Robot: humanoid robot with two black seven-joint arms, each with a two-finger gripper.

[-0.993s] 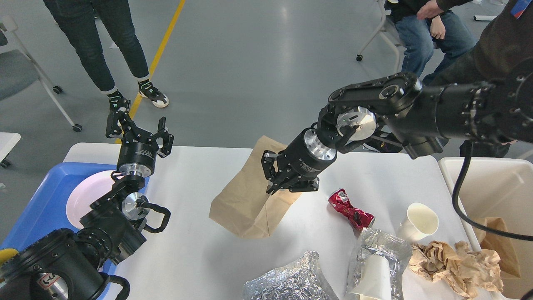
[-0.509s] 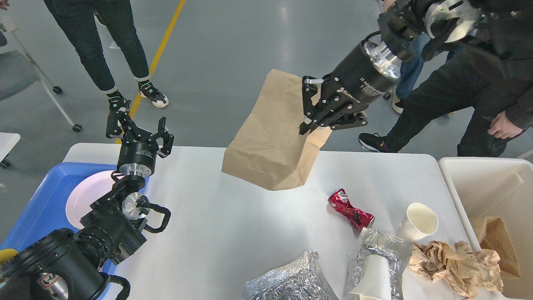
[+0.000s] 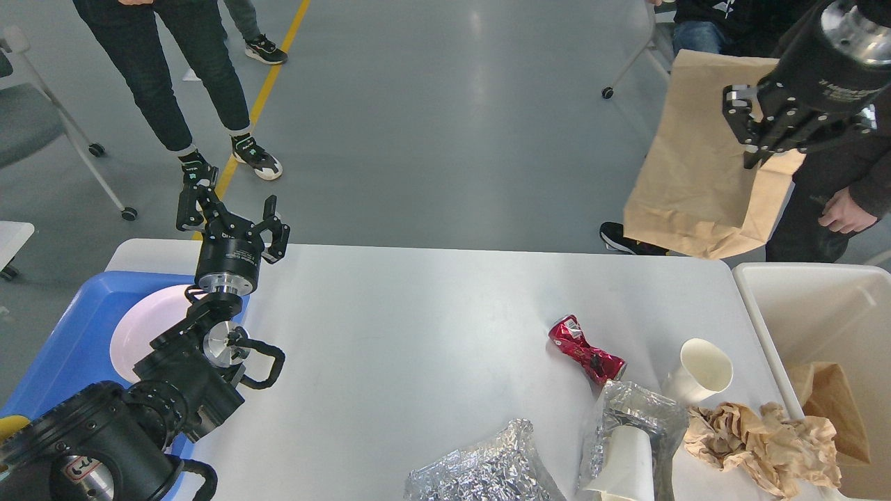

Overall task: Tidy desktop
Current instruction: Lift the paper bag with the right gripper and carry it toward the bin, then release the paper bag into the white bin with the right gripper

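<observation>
Right gripper [image 3: 755, 142] clenched on bag [image 3: 696, 167], high off desktop [image 3: 418, 348], near bin [image 3: 821, 306]. Bag looks light, floppy; edge pinch suits it. Left gripper [image 3: 230, 216] released, empty, over tray [image 3: 69, 327]. Bin holds another brown bag; tray holds plate [image 3: 143, 327]. Can [image 3: 588, 351], cup [image 3: 703, 365], foil [image 3: 487, 470] on desktop.
</observation>
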